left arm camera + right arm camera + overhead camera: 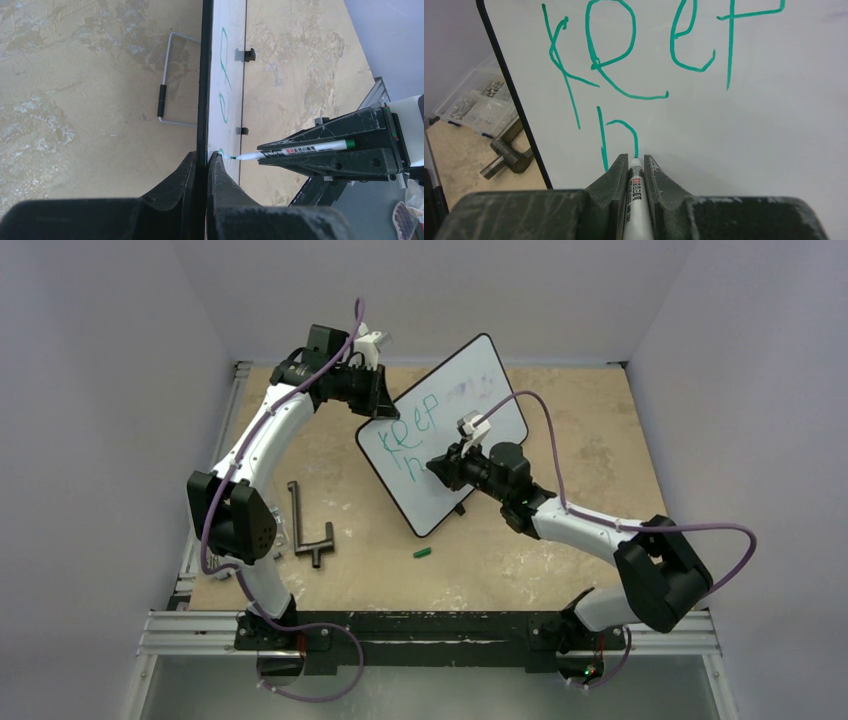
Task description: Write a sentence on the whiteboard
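Near the middle of the desk [590,440], the whiteboard [485,365] stands propped up and turned at an angle between the two arms. The left gripper [206,159] has its jaws pinching the board's thin black frame at the far-left edge, apparently steadying it. The right gripper [636,162] has its jaws pressed on a white marker [635,200], whose tip meets the board face.

The sentence [624,55] looks barely begun. One green word, "keep", fills the first line in loose, uneven letters, and below it sits a single shape like an "h", or the start of a "b". The marker tip rests at the foot of that shape. Judging by this, the second word has only just started, and the rest of that line and any further words remain to be written.

The board is glossy white with rounded corners, and a faint purplish smear shows near its upper part. A bent wire leg [170,80] with a black sleeve props it from behind. The desk is tan and mottled like worn stone. On it lie a small green cap [422,553] and a dark T-shaped metal piece [310,530].
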Available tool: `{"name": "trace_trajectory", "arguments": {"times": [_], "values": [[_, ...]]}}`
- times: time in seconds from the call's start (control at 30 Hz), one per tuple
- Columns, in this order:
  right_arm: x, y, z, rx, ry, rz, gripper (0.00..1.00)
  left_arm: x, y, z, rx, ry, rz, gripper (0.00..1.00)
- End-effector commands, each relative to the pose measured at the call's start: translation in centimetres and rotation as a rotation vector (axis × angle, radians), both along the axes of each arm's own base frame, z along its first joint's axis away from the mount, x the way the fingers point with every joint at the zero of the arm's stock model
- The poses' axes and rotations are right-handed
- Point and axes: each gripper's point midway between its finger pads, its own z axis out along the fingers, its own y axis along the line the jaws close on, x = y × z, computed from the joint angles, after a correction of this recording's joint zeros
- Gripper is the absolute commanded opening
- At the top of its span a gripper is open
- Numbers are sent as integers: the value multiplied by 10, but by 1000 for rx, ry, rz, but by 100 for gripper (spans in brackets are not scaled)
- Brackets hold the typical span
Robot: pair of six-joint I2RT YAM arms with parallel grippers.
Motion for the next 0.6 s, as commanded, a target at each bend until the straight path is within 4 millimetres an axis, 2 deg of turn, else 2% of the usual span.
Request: {"name": "trace_trajectory", "arguments": {"times": [0.0, 0.37, 0.57], "values": [[-12, 1, -7, -7, 18, 43, 0, 11, 48, -32, 249, -16, 132, 0], [-25, 21, -6, 2, 15, 131, 0, 11, 49, -31, 248, -19, 134, 0], [-30, 25, 2, 20, 0, 155, 0, 11, 49, -31, 249, -20, 135, 0]]}}
